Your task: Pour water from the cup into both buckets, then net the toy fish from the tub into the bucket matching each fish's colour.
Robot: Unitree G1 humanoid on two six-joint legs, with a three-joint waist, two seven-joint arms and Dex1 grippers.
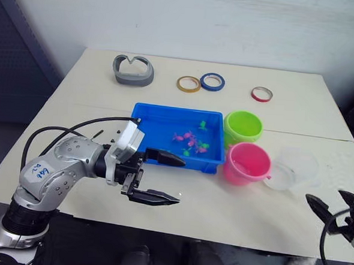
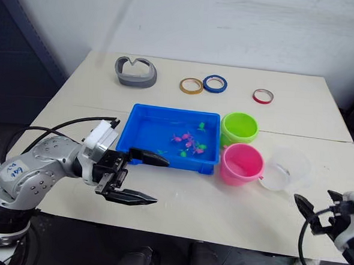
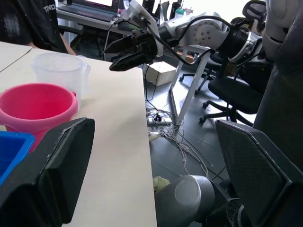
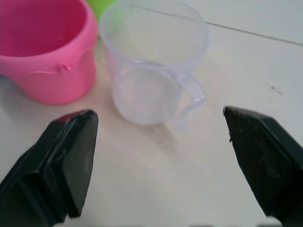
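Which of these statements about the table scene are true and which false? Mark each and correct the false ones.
1. The pink bucket stands beside the clear cup. True.
2. The toy fish lie in the green bucket. False: they lie in the blue tub.
3. The right claw grips the cup. False: it is open, short of it.
4. The left claw is open and empty. True.
5. Three tape rings lie behind the tub. True.
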